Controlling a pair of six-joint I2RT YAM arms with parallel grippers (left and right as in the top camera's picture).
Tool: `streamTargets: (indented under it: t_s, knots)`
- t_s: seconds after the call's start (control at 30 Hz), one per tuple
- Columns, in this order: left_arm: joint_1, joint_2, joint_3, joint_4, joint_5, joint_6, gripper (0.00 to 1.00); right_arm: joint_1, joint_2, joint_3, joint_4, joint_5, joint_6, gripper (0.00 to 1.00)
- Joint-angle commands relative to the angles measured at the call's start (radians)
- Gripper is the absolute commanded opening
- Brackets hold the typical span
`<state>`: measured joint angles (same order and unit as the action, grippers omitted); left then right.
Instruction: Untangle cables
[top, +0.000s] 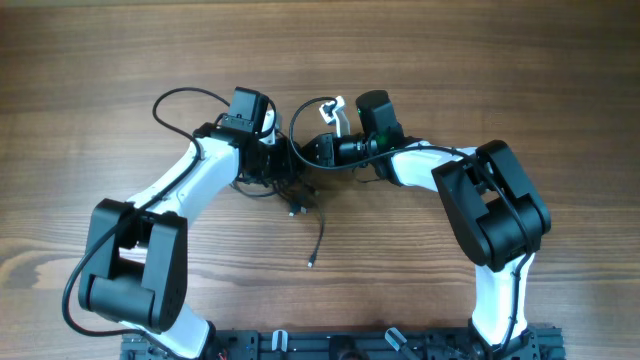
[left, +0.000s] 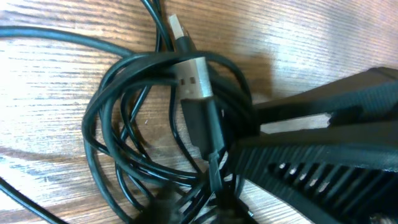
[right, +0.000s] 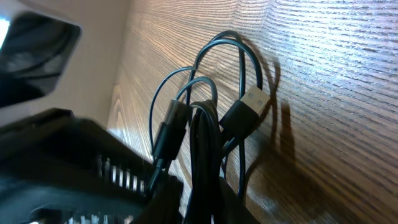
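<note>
The cables (top: 288, 185) are a small knot of thin black wires on the wooden table between my two arms, with one loose tail (top: 316, 245) running toward the front. In the left wrist view the cables (left: 143, 124) loop around a USB plug with a silver collar (left: 191, 79). My left gripper (top: 275, 165) sits at the bundle's left, its fingertips (left: 196, 211) blurred and closed among the strands. My right gripper (top: 308, 152) meets the bundle from the right and is shut on a thick group of strands (right: 208, 155). A black USB plug (right: 244, 114) hangs beside them.
A white connector piece (top: 330, 108) sticks up on the right arm near its wrist. A thicker black robot cord (top: 185, 100) arcs behind the left arm. The right gripper's black body (left: 323, 143) fills the right of the left wrist view.
</note>
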<state>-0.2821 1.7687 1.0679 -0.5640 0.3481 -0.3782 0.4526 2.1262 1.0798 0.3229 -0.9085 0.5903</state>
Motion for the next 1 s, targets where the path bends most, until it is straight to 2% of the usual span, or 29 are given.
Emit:
streamTargets:
  t_s: [0.0, 0.13, 0.3, 0.47, 0.57, 0.67, 0.7, 0.73, 0.77, 0.8, 0.9, 0.97]
  knots:
    - [-0.015, -0.021, -0.021, -0.013, -0.008, 0.006, 0.04, 0.003, 0.013, -0.002, 0.006, -0.006, -0.003, 0.2]
    - [0.013, -0.082, 0.004, -0.085, -0.001, 0.071, 0.04, 0.003, 0.013, -0.002, 0.006, -0.006, -0.003, 0.19]
    - [0.05, -0.231, 0.023, -0.173, 0.132, 0.117, 0.04, 0.003, 0.013, -0.002, -0.003, 0.071, 0.024, 0.17]
    - [0.047, -0.248, 0.002, -0.402, 0.091, 0.109, 0.04, 0.003, 0.013, -0.002, -0.005, 0.131, 0.042, 0.14]
    - [0.044, -0.238, -0.052, -0.42, 0.058, 0.086, 0.06, 0.003, 0.013, -0.002, -0.005, 0.13, 0.042, 0.14]
    - [0.044, -0.237, -0.135, -0.398, -0.01, 0.014, 0.09, 0.003, 0.013, -0.002, -0.005, 0.13, 0.042, 0.14]
    - [0.044, -0.237, -0.156, -0.388, -0.01, 0.004, 0.12, 0.003, 0.013, -0.002, -0.005, 0.13, 0.042, 0.14]
    - [0.044, -0.237, -0.179, -0.375, -0.009, 0.003, 0.2, 0.003, 0.013, -0.002, -0.005, 0.13, 0.042, 0.14]
    - [0.044, -0.237, -0.192, -0.368, -0.01, 0.003, 0.4, 0.003, 0.013, -0.002, -0.005, 0.13, 0.042, 0.14]
    - [0.044, -0.237, -0.198, -0.364, -0.026, 0.003, 0.52, 0.003, 0.013, -0.002, -0.005, 0.13, 0.042, 0.15]
    - [0.048, -0.237, -0.19, -0.353, -0.055, 0.003, 0.69, 0.003, 0.013, -0.002, 0.0, 0.121, 0.046, 0.18]
    - [0.062, -0.237, -0.161, -0.358, -0.054, 0.003, 0.71, 0.003, 0.01, -0.002, 0.02, 0.082, 0.044, 0.28]
